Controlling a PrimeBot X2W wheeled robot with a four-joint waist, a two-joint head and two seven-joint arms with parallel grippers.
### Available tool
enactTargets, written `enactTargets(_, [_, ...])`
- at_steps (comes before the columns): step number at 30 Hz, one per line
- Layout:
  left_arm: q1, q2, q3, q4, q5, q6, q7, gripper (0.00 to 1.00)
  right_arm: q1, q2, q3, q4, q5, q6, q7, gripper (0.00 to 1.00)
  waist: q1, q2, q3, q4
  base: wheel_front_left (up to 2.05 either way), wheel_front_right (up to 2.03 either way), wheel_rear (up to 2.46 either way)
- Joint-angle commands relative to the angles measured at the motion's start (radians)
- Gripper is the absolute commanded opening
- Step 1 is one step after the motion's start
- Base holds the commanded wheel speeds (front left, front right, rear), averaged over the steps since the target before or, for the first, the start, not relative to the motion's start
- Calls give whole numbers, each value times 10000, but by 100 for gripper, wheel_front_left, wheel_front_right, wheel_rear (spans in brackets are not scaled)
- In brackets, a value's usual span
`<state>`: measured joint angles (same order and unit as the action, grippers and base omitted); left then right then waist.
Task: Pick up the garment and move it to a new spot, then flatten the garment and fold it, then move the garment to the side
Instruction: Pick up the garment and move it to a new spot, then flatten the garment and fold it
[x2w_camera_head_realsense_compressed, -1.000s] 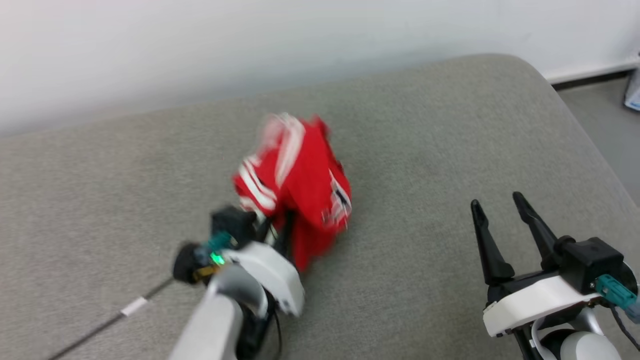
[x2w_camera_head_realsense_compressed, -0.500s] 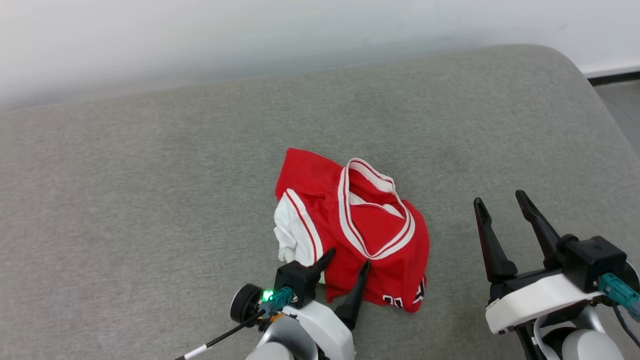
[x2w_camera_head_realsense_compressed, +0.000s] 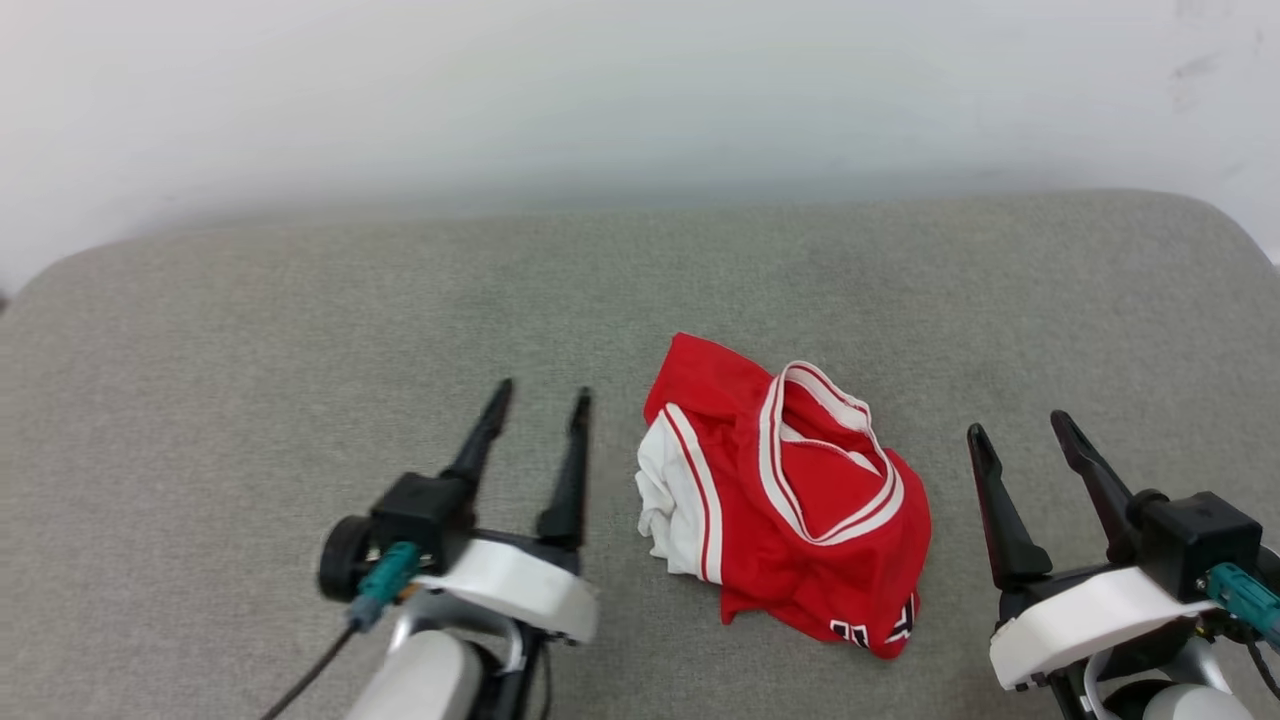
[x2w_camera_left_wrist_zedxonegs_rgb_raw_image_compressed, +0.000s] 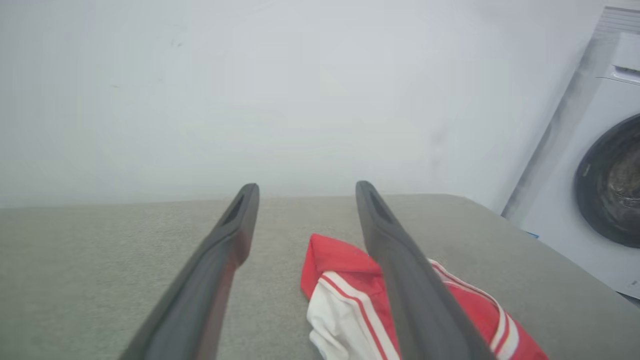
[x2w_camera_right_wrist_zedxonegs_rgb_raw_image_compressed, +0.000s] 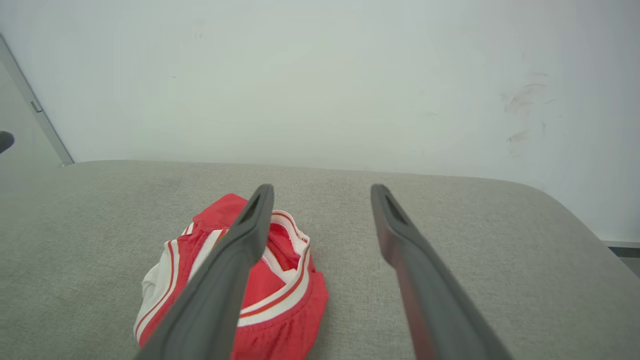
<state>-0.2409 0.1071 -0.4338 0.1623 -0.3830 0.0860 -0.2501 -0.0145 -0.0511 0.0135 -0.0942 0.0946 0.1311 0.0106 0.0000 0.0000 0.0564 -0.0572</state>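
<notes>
The garment (x2w_camera_head_realsense_compressed: 790, 510), a red jersey with white sleeves and a striped collar, lies crumpled in a heap on the grey cushion (x2w_camera_head_realsense_compressed: 300, 330). It rests between my two arms in the head view. My left gripper (x2w_camera_head_realsense_compressed: 541, 393) stands open to the left of the heap, apart from it, fingers empty. On the other side my right gripper (x2w_camera_head_realsense_compressed: 1018, 428) is open too, holding nothing. The left wrist view has the garment (x2w_camera_left_wrist_zedxonegs_rgb_raw_image_compressed: 345, 295) low and right of centre, partly behind the right finger. In the right wrist view the garment (x2w_camera_right_wrist_zedxonegs_rgb_raw_image_compressed: 280, 300) lies lower left, behind the left finger.
A pale wall (x2w_camera_head_realsense_compressed: 640, 100) runs behind the cushion's far edge. The cushion's rounded corners show at far left and far right. A white washing machine (x2w_camera_left_wrist_zedxonegs_rgb_raw_image_compressed: 595, 185) stands beyond the cushion's end in the left wrist view.
My left gripper opened and let go of the garment, which dropped into a heap on the cushion. The left arm then drew back to the left. The camera has also turned.
</notes>
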Motion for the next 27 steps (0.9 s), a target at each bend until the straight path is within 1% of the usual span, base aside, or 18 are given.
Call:
enactTargets(1, [245, 274, 319, -88, -64, 147, -72, 100, 177, 9, -57, -82, -6, -7, 56, 100, 0, 0, -211, 207, 0, 0, 0])
enactTargets(3, [403, 610, 671, -135, -96, 266, -79, 100, 270, 11, -100, -105, 49, -7, 106, 100, 0, 0, -307, 278, 0, 0, 0])
enactTargets(6, [696, 1137, 1055, -130, -214, 306, 100, 100, 395, 10, -116, -145, 119, -7, 160, 100, 0, 0, -417, 311, 0, 0, 0])
enactTargets(9, [964, 1587, 1237, -217, -368, 248, 479, 100, 535, 10, -153, -153, 149, -7, 207, 100, 0, 0, -552, 300, 0, 0, 0])
enactTargets(12, [1241, 1881, 1336, -413, -462, 259, 773, 100, 700, 11, -191, -223, 147, -7, 242, 100, 0, 0, -656, 256, 0, 0, 0])
enactTargets(16, [1625, 1942, 1324, -666, -589, 358, 1040, 100, 918, 10, -219, -333, 162, -7, 318, 100, 0, 0, -796, 144, 0, 0, 0])
enactTargets(27, [1918, 1925, 1333, -859, -761, 524, 1081, 100, 988, 10, -216, -541, 169, -7, 401, 100, 0, 0, -853, 125, 0, 0, 0])
